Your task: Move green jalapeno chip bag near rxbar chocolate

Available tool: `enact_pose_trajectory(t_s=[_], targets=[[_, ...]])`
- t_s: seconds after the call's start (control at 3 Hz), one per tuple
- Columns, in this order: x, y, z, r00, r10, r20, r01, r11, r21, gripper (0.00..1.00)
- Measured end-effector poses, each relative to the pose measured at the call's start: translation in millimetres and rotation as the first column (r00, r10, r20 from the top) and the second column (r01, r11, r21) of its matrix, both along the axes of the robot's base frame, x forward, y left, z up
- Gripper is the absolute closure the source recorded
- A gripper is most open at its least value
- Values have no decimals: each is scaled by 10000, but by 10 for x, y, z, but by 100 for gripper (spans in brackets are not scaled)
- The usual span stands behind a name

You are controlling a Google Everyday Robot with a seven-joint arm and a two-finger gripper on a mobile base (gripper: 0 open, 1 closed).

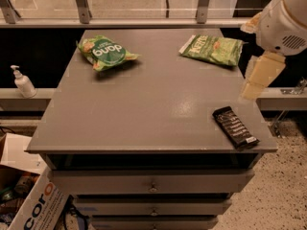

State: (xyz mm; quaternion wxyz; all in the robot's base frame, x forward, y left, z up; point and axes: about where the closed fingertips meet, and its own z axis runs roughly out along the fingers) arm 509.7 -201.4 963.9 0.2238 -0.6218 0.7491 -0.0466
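Fingers (264,71) of the gripper (252,90) hover off the bench (144,114) edge, just behind the rxbar chocolate (235,127). Open or closed? Open.
Green jalapeno chip bag (212,49) lies flat, well behind the rxbar chocolate; puffier green bag (106,54) far off to the rxbar chocolate's left.

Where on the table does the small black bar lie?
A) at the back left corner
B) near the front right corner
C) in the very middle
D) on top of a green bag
B: the bar lies flat by the front right corner of the table, with the gripper hanging just beyond the table's right edge, above and behind it.
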Motion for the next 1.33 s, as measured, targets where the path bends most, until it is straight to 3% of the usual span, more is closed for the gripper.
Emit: enact_pose_trajectory(t_s=[0.33,0.67,1.0,1.33], targets=[[405,82,-35,9998,123,149,-131,9986,518,0],[781,-29,-79,9998,-210,-51,215,9829,1830,0],[900,20,1,9998,-153,126,120,9735,2284,0],[894,22,-17,9998,-146,93,122,9743,2249,0]])
